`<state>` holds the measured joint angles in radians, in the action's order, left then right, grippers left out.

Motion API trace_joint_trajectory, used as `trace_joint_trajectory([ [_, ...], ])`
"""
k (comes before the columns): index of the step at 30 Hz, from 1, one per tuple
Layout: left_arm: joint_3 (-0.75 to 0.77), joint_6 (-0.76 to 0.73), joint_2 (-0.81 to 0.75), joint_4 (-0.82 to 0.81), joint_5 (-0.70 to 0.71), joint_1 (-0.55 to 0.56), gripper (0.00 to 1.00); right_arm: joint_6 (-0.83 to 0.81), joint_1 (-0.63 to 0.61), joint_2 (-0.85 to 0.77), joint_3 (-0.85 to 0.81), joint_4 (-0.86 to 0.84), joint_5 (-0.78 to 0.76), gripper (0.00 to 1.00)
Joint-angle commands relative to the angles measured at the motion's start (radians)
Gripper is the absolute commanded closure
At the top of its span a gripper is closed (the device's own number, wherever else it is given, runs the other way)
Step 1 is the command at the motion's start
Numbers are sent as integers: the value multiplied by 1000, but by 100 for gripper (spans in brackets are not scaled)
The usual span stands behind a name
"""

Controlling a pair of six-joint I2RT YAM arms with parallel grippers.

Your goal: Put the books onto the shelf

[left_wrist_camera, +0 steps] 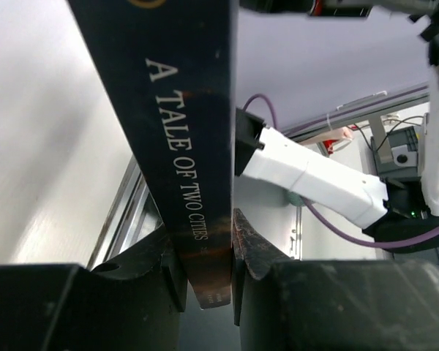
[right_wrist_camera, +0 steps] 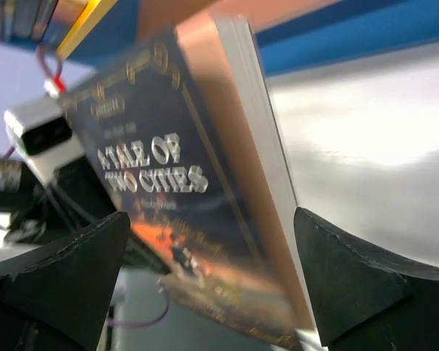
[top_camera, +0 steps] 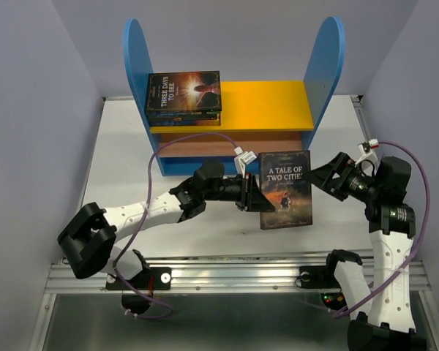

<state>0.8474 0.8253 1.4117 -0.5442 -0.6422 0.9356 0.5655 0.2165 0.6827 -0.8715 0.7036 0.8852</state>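
The dark book "A Tale of Two Cities" (top_camera: 285,190) stands upright in front of the shelf (top_camera: 271,102), cover facing the camera. My left gripper (top_camera: 252,196) is shut on its spine edge; in the left wrist view both fingers (left_wrist_camera: 252,245) press the spine (left_wrist_camera: 183,146). My right gripper (top_camera: 323,178) hangs just right of the book, open. In the right wrist view its fingertips (right_wrist_camera: 318,248) stand on either side of the book (right_wrist_camera: 175,197) without touching. A stack of books (top_camera: 183,95), "Three Days to See" on top, lies on the left of the yellow board.
The shelf's blue side panels (top_camera: 323,58) rise behind both grippers, with a brown lower board (top_camera: 205,145) beneath the yellow one. A purple cable (top_camera: 157,157) loops over the left arm. The metal rail (top_camera: 227,274) runs along the near table edge.
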Motion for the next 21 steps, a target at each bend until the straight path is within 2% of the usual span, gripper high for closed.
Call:
trace_joint_trajectory([
  [1, -10, -35, -161, -132, 15, 3, 100, -72, 4, -14, -80, 56, -269, 0],
  [7, 15, -133, -336, 28, 146, 2, 100, -93, 4, -15, -106, 117, -541, 0],
  [14, 290, -268, -349, 228, 406, -1, 100, -113, 4, -14, -103, 97, -505, 0],
  [16, 346, -285, -320, 262, 546, -15, 100, -113, 4, -15, -97, 96, -502, 0],
  [18, 424, -281, -290, 305, 607, -52, 100, -115, 4, -17, -84, 103, -503, 0],
  [21, 513, -223, -226, 322, 636, -164, 100, -116, 4, -23, -77, 103, -491, 0],
])
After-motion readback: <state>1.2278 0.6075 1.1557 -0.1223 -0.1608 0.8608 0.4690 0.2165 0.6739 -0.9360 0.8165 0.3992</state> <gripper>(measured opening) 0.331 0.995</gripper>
